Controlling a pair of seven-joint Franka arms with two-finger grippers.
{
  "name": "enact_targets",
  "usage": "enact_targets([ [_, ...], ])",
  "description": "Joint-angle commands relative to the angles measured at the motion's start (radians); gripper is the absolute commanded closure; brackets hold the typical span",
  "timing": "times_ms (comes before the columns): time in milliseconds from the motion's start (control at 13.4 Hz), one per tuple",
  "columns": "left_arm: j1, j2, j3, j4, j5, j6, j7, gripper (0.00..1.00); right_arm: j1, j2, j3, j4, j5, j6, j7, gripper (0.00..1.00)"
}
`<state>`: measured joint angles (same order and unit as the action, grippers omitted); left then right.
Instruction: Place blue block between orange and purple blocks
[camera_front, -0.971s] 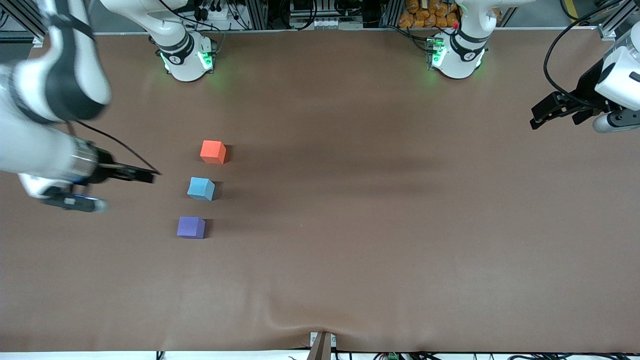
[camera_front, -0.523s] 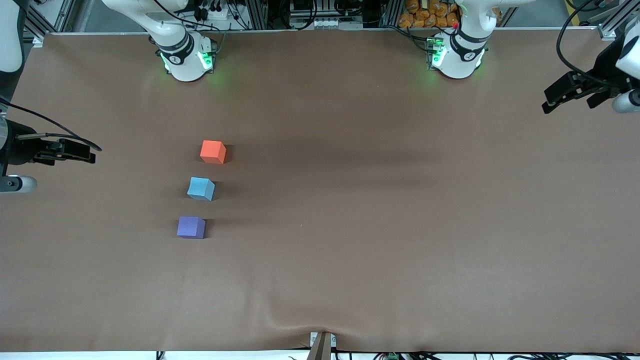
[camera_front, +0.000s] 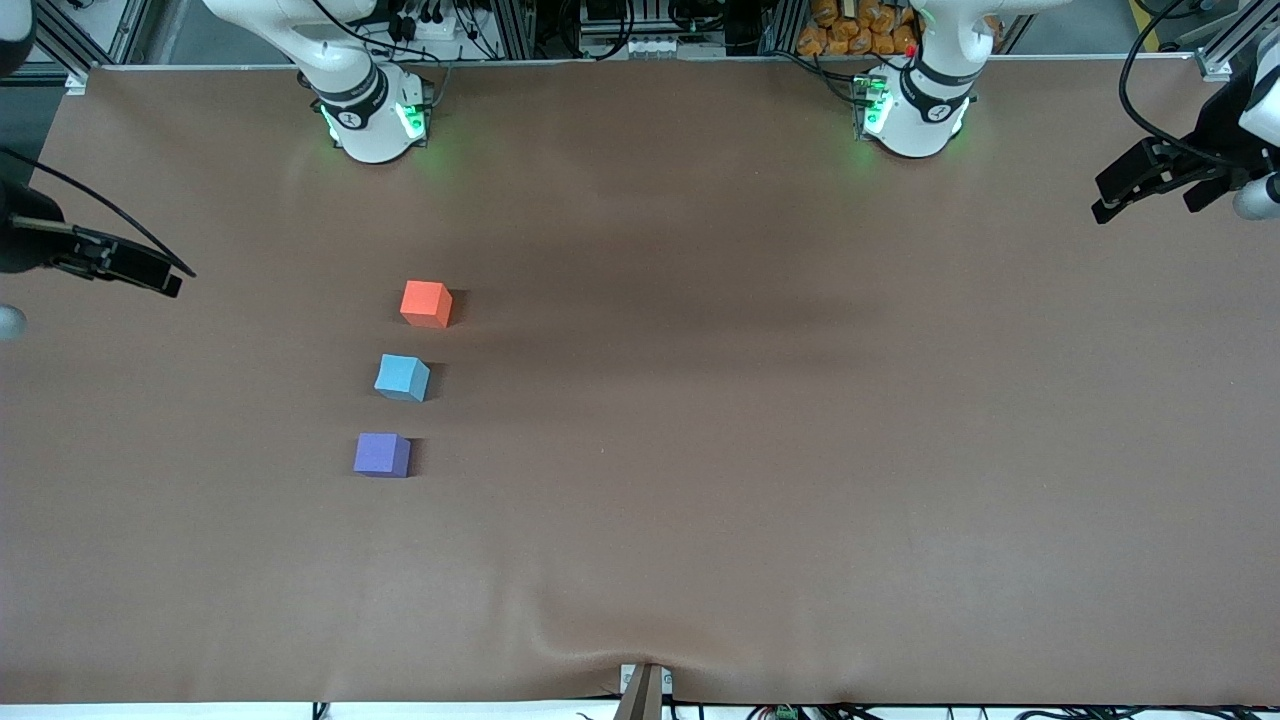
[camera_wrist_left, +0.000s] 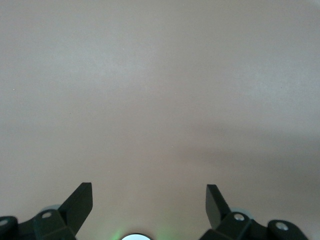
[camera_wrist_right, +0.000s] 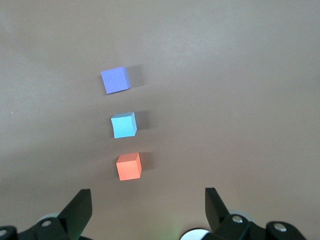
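Three small cubes lie in a row on the brown table. The orange block is farthest from the front camera, the blue block sits in the middle, and the purple block is nearest. All three stand apart, untouched. My right gripper hangs open and empty over the right arm's end of the table, well clear of the row. Its wrist view shows the orange block, the blue block and the purple block past its open gripper. My left gripper hangs open over the left arm's end; the left gripper sees only bare table.
The two arm bases stand at the table's edge farthest from the front camera. The brown table cover has a slight wrinkle near a clamp at the edge nearest the front camera.
My right gripper has drawn back from beside the blue block to the right arm's end of the table. My left gripper has pulled slightly outward. The blocks have not moved.
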<state>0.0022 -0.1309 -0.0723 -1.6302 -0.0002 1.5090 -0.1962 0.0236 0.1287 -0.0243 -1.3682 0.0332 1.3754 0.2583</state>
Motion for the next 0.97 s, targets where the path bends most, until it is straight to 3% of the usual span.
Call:
enact_targets([
  [0, 0.005, -0.015, -0.007, -0.023, 0.020, 0.016, 0.008, 0.00, -0.028, -0.130, 0.006, -0.203, 0.022, 0.121, 0.026, 0.00],
  [224, 0.004, -0.015, -0.009, -0.028, 0.020, 0.027, 0.008, 0.00, -0.043, -0.187, 0.003, -0.295, 0.022, 0.172, 0.012, 0.00],
  [374, 0.002, -0.010, -0.018, -0.016, 0.020, 0.027, 0.008, 0.00, -0.057, -0.172, 0.004, -0.237, -0.001, 0.159, -0.060, 0.00],
  [523, 0.004, -0.009, -0.020, 0.000, 0.020, 0.024, 0.020, 0.00, -0.060, -0.123, 0.004, -0.111, -0.042, 0.064, -0.097, 0.00],
  [897, -0.002, 0.001, -0.020, 0.023, 0.020, 0.002, 0.024, 0.00, -0.065, -0.124, 0.003, -0.103, -0.065, 0.088, -0.097, 0.00],
])
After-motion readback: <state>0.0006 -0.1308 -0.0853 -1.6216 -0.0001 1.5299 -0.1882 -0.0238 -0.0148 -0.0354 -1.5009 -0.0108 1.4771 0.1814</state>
